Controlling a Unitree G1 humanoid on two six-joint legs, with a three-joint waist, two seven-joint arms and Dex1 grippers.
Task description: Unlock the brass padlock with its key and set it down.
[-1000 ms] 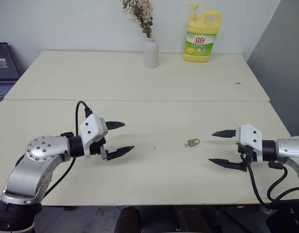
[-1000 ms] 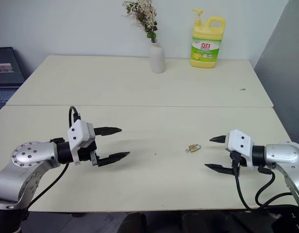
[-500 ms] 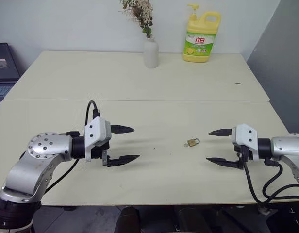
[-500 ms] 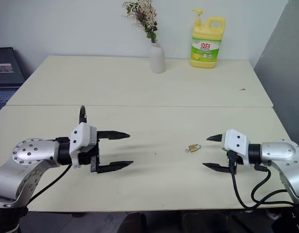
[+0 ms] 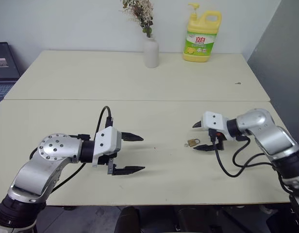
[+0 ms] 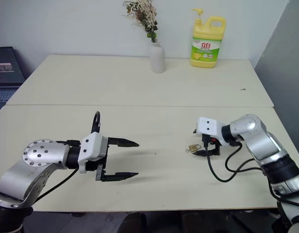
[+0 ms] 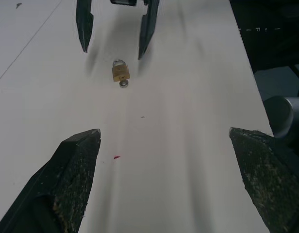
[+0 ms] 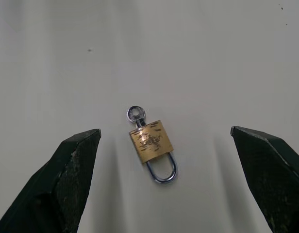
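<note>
Since a second ago the right gripper [image 5: 199,137] has swung in from the table's right edge towards the centre and now sits just beside the padlock, its arm bent in from the right; the left gripper [image 5: 140,154] has edged a little toward the middle of the table, and the padlock has not moved

The tiny golden-brass rectangular padlock [image 5: 191,142] with its thin silvery shackle loop lies flat on the cream table top [image 5: 154,184], on the near table, right of centre. In the right wrist view the brass padlock [image 8: 151,141] lies between the two black fingers but touches neither; its shackle points toward the wrist and a small silver key [image 8: 135,115] with a round ring head sticks out of the opposite end, seated in the body. The shackle looks seated in the body

The right gripper is at about 3 o'clock from the padlock, its jaws spread wide apart, empty, one fingertip behind the lock and one just in front of it. The left gripper is at about 8 o'clock from the padlock, well apart from it, pointing towards it with jaws also wide open and empty

At 12 o'clock, far back on the second table, stand a white ceramic vase [image 5: 150,52] with dried flowers and, to its right, a yellow plastic detergent bottle [image 5: 201,39] with a pump top
</note>
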